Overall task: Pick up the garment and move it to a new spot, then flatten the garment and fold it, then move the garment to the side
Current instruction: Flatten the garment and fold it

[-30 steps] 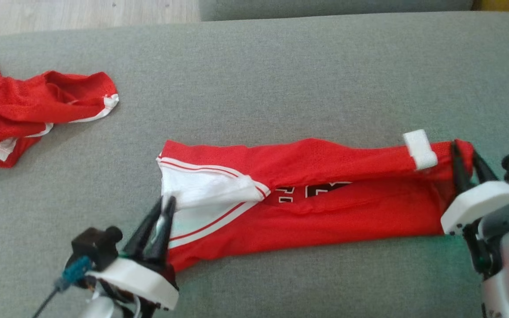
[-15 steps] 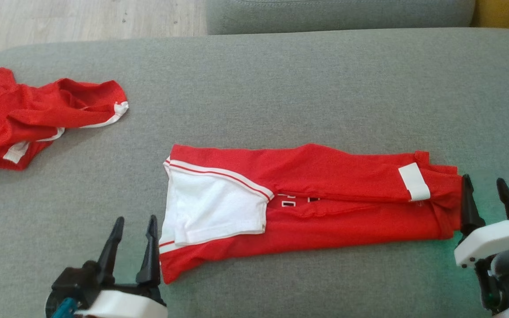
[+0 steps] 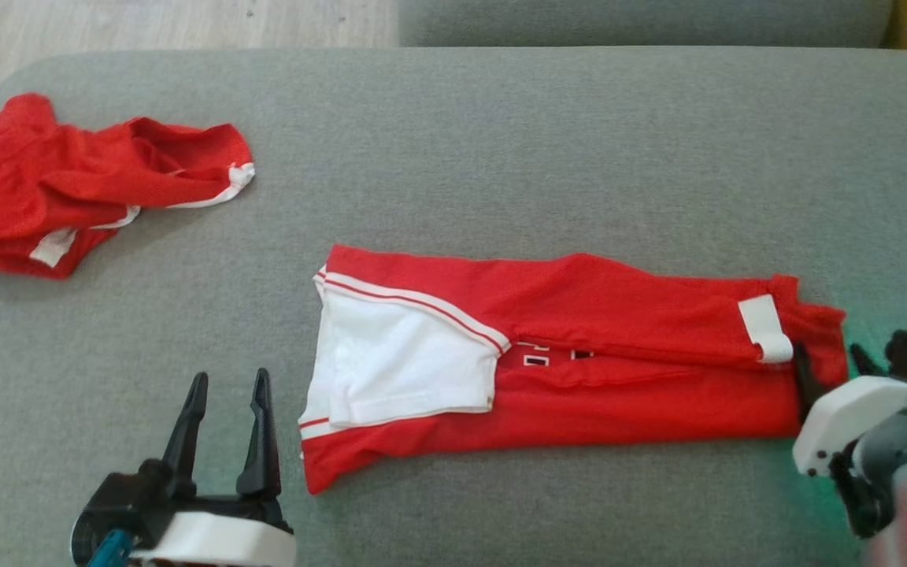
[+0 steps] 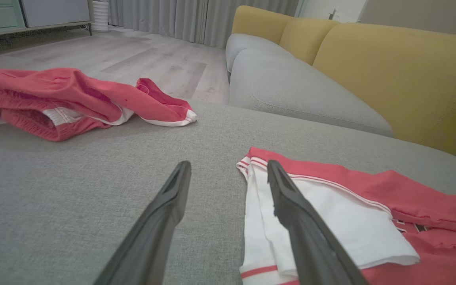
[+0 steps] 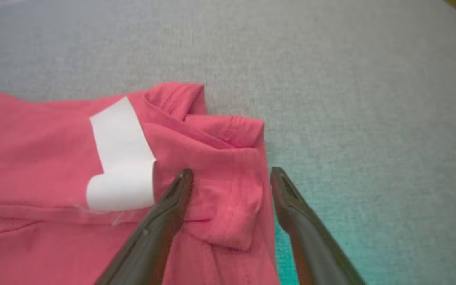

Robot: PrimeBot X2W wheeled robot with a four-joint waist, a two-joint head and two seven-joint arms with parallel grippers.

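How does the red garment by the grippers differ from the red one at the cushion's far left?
The folded garment lies flat in a long strip; the crumpled garment is bunched in a loose heap. The folded garment shows a broad white panel; the crumpled garment shows narrow white trim. Both are red and lie on the grey cushion.

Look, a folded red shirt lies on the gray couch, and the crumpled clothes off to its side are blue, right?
Not quite: the crumpled clothes are red with white trim, not blue, as the head view shows. The folded red shirt does lie on the gray couch.
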